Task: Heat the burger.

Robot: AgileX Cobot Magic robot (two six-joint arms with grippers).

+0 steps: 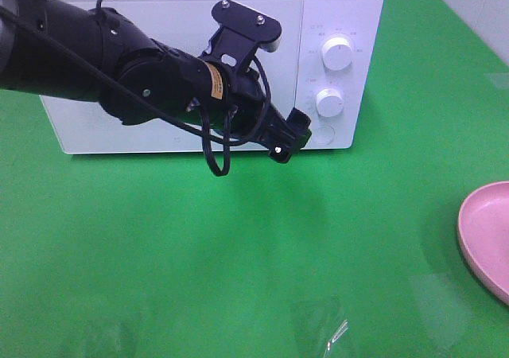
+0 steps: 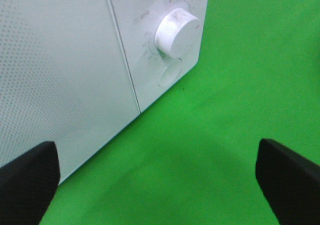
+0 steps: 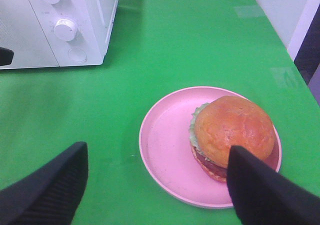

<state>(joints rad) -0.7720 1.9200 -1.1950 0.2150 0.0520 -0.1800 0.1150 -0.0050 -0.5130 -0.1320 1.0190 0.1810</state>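
The burger (image 3: 232, 135), with a glossy brown bun and green lettuce, rests on the right half of a pink plate (image 3: 165, 145). My right gripper (image 3: 155, 192) hovers open over the plate's near side. One of its fingers (image 3: 265, 190) overlaps the burger's edge in the right wrist view. The white microwave (image 1: 159, 56) stands at the back with its door shut. My left gripper (image 1: 288, 139) is open just in front of the microwave's lower knob (image 2: 176, 33) and round button (image 2: 170, 75), with nothing between its fingers (image 2: 27, 180). The exterior high view does not show the burger.
Only a slice of the pink plate (image 1: 487, 239) shows at the right edge of the exterior high view. A second, upper knob (image 1: 337, 53) sits on the microwave panel. Green cloth (image 1: 238, 254) covers the table.
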